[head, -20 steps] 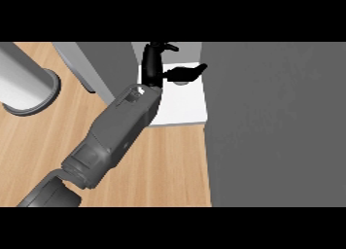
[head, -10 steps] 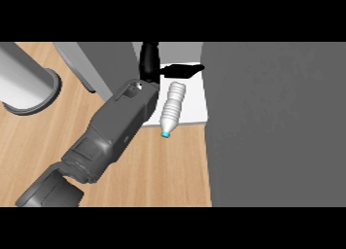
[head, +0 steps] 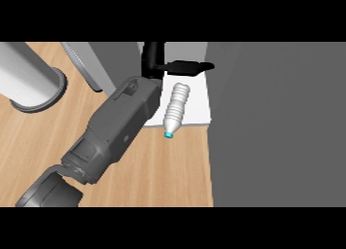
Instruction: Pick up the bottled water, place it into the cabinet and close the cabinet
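The bottled water [head: 176,106] is a clear ribbed bottle with a teal cap. It lies on its side on the cabinet's white shelf [head: 198,99], its cap end poking past the shelf's front edge over the wooden counter. My left hand [head: 155,59] is just beyond the bottle's base, open, fingers straight and thumb stretched to the right. It holds nothing and is apart from the bottle. The grey forearm runs along the bottle's left side and hides part of the shelf. My right hand does not show.
A large dark grey cabinet door [head: 280,126] fills the right side, right beside the shelf. A grey cabinet panel [head: 97,63] stands left of the arm. A tall grey cylinder [head: 22,75] stands on the wooden counter [head: 162,170] at far left.
At first the bottle was not visible at the hand. Now it lies let go on the white shelf, and the hand has pulled slightly farther back, open.
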Tool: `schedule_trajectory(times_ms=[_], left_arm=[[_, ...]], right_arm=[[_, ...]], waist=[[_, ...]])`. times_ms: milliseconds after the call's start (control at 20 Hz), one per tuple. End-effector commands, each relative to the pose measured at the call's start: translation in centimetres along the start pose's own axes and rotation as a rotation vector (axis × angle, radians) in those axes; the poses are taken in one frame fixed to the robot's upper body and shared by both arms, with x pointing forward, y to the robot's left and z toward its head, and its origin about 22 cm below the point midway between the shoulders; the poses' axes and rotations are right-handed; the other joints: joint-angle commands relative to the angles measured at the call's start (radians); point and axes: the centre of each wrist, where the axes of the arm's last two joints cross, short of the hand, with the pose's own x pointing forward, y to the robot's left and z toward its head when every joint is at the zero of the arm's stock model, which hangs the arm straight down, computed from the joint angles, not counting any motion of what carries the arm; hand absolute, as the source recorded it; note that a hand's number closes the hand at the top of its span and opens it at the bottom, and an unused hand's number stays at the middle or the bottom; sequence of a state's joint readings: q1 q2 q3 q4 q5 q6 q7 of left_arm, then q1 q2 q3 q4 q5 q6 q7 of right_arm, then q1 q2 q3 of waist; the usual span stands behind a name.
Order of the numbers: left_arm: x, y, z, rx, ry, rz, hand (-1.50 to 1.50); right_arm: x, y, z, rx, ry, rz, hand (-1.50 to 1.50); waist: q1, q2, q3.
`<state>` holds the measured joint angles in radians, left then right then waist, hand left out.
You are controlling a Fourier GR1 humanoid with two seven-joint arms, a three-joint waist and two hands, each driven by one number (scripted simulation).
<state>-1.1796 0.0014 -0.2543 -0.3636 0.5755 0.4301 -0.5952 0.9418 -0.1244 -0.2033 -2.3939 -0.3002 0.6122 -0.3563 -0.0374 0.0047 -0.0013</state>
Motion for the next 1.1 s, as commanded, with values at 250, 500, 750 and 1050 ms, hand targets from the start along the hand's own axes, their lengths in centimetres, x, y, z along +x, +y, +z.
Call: schedule_trajectory(times_ms=[250, 500, 750, 1050], left_arm=[[-0.5, -0.7, 3.2, -0.107, 0.04, 0.134, -1.5], [-1.2, -0.5, 6.3, -0.125, 0.047, 0.19, -1.5], [-0.5, -1.0, 10.2, -0.153, 0.034, 0.234, -1.5], [1.7, 1.2, 13.6, -0.165, 0.055, 0.276, -1.5]], right_arm=[[2.6, 1.3, -1.0, 0.024, -0.037, 0.002, -1.5], [3.0, 1.7, -1.0, 0.004, -0.045, -0.008, -1.5], [3.6, 2.1, -1.7, -0.004, -0.036, 0.008, -1.5], [3.3, 2.0, -2.0, 0.022, -0.021, 0.009, -1.5]], waist=[[0.034, -0.015, 0.0], [0.043, -0.015, 0.0], [0.057, -0.016, 0.0], [0.052, -0.014, 0.0]])
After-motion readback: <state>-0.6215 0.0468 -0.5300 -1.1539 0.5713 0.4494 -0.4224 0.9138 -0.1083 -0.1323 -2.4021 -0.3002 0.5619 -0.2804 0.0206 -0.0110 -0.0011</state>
